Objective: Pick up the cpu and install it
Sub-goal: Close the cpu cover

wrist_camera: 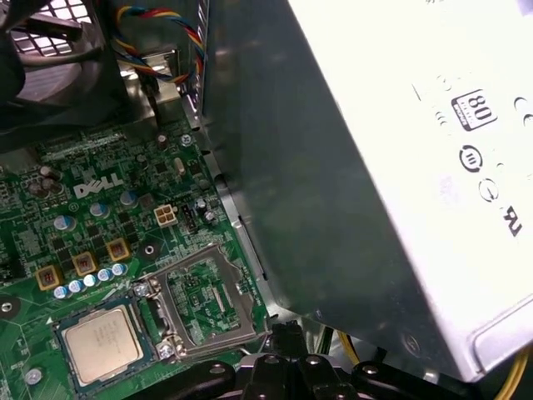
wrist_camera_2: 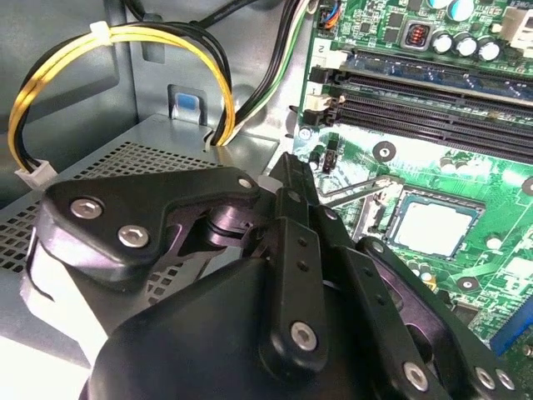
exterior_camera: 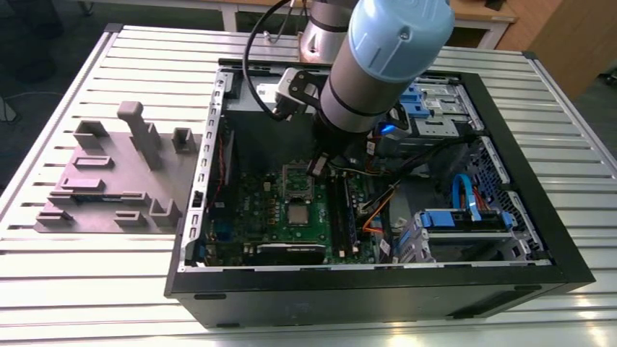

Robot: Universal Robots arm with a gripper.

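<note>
The cpu [wrist_camera: 102, 342] is seated in the motherboard [wrist_camera: 92, 217] socket, its retention frame [wrist_camera: 208, 304] opened; the gripper [wrist_camera_2: 287, 171], jaws clenched, is poised just beside.

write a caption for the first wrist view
cpu seated on the green motherboard, metal retention frame open beside it

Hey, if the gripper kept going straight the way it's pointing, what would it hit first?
Probably the open metal socket frame on the motherboard, just ahead of the gripper in the first wrist view. The cpu lies beside that frame, off the line. Depth is unclear.
</note>
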